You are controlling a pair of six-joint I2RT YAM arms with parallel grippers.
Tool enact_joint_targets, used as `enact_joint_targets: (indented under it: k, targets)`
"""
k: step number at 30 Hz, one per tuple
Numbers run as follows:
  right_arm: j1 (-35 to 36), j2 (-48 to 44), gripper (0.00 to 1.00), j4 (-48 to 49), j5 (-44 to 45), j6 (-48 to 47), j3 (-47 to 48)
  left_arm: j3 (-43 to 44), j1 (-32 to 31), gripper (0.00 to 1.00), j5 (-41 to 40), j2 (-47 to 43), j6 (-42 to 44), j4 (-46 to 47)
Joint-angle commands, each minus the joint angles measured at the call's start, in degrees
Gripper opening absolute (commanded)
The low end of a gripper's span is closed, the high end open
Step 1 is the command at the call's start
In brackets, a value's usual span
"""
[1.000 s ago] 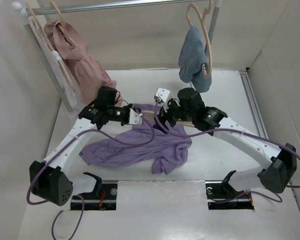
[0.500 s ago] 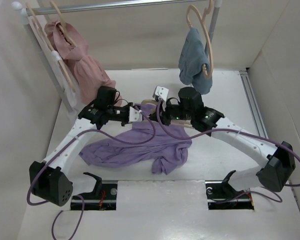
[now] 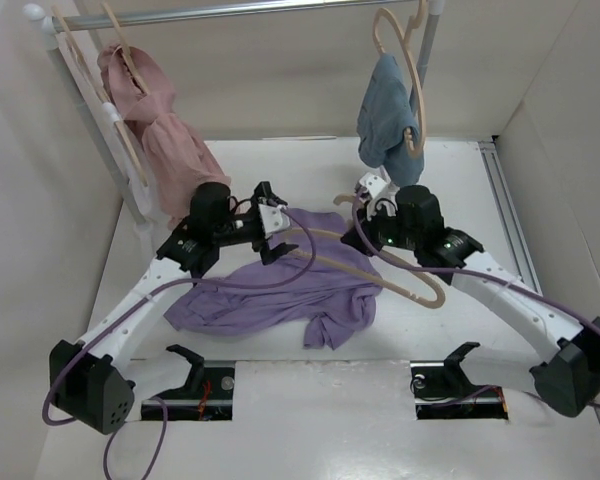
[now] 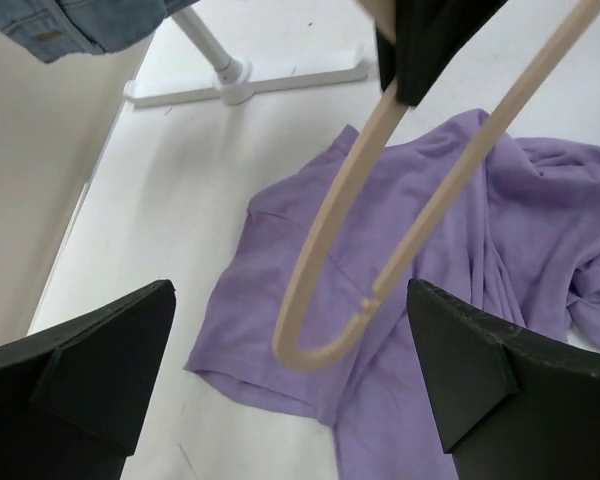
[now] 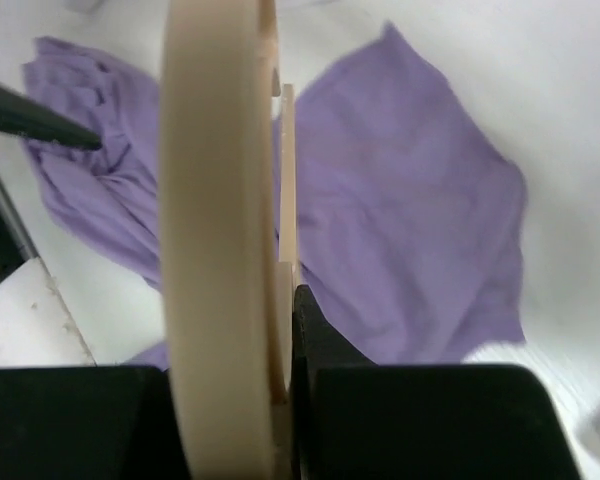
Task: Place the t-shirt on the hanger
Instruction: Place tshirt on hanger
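The lavender t-shirt (image 3: 280,292) lies crumpled on the white table between the arms, and shows below both wrists (image 4: 450,300) (image 5: 400,210). The pale tan hanger (image 3: 400,272) hangs in the air above its right part. My right gripper (image 3: 367,228) is shut on the hanger (image 5: 215,230), which fills that wrist view edge-on between the fingers (image 5: 305,320). One curved end of the hanger (image 4: 325,300) reaches down in front of my left gripper (image 4: 290,295). That gripper (image 3: 268,222) stands wide open over the shirt's back edge and holds nothing.
A clothes rack (image 3: 240,10) stands at the back. A dusty-pink garment (image 3: 165,135) hangs at its left and a light-blue one (image 3: 385,115) at its right, each on its own hanger. The rack's white foot (image 4: 235,75) lies behind the shirt. White walls close in both sides.
My left gripper has opened and drawn back a little. My right gripper has shut on the hanger.
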Motion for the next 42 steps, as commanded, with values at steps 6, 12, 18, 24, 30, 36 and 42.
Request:
enact_joint_targets:
  k: [6,12,18,24,30,36,42]
  targets:
    - [-0.42,-10.96,0.00,-17.29,22.00,8.87,2.90,-1.80,-17.77,1.00,-24.77,2.34,-4.95,1.11]
    - [-0.95,-16.16,0.00,-23.89,29.13,10.73,1.07,-1.88,-19.02,1.00,-24.42,15.34,-0.23,-0.22]
    - [-1.47,-20.03,0.00,-25.65,31.06,13.54,-0.62,-7.06,-19.02,0.98,-29.08,22.21,15.34,2.34]
    - [-2.00,-24.07,0.00,-26.26,30.89,14.07,-2.29,-9.09,-17.26,0.31,-26.89,22.30,29.24,-9.59]
    - [-2.00,-24.69,0.00,-27.41,29.23,14.07,-2.81,-5.93,-6.38,0.00,-27.67,16.60,51.52,-34.19]
    - [-2.00,-24.69,0.00,-23.64,24.57,14.07,-4.74,-8.65,0.67,0.90,-27.00,4.04,58.79,-33.46]
    - [-2.00,-24.08,0.00,-22.40,23.16,12.31,-4.75,-7.51,-2.48,1.00,-10.19,-2.30,11.64,-1.37]
